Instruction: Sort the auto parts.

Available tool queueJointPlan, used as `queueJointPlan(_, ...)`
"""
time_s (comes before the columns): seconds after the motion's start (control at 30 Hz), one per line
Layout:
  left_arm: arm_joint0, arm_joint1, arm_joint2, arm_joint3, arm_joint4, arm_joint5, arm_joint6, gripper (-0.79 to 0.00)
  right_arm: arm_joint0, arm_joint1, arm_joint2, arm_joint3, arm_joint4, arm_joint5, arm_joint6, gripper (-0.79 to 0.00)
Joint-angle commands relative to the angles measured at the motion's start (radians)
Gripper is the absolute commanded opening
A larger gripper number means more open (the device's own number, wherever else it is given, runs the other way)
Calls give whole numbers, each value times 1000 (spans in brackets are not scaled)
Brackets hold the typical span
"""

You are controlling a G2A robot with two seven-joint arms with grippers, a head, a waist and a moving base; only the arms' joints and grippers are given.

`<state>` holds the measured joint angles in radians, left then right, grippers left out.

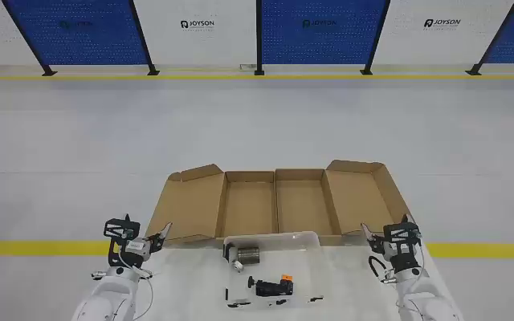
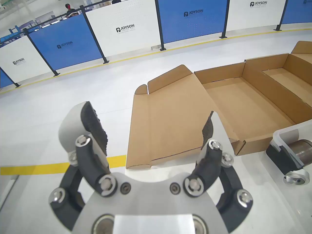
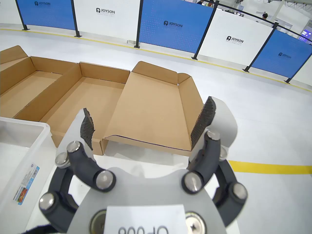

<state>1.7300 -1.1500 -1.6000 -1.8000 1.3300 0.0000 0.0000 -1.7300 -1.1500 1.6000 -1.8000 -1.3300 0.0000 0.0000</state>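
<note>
From above, a shiny metal cylinder [image 1: 247, 255] and a black part with orange tip [image 1: 271, 285] lay in the clear plastic tray [image 1: 273, 235] before the flat cardboard boxes [image 1: 249, 205]; the left wrist view showed the left gripper [image 2: 148, 113] with rough black pads apart, and the right wrist view showed the right gripper [image 3: 147, 107] equally spread.

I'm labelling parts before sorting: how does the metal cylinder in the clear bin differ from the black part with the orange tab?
The metal cylinder is grey and rounded; the black part is dark with an orange tab. The cylinder lies nearer the cardboard boxes; the black part lies farther from them. Both lie in the clear bin.
</note>
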Motion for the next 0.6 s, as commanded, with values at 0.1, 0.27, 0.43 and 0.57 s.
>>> queueJointPlan(0.1,0,0,0,0,0,0,0,-1,0,0,0,0,0,0,0,0)
queueJointPlan(0.27,0,0,0,0,0,0,0,0,29,-1,-17,-34,-3,-23,75,0)
queueJointPlan(0.43,0,0,0,0,0,0,0,0,105,-1,-62,-97,11,-110,238,0)
queueJointPlan(0.57,0,0,0,0,0,0,0,0,187,-6,-142,-113,-17,-120,381,0)
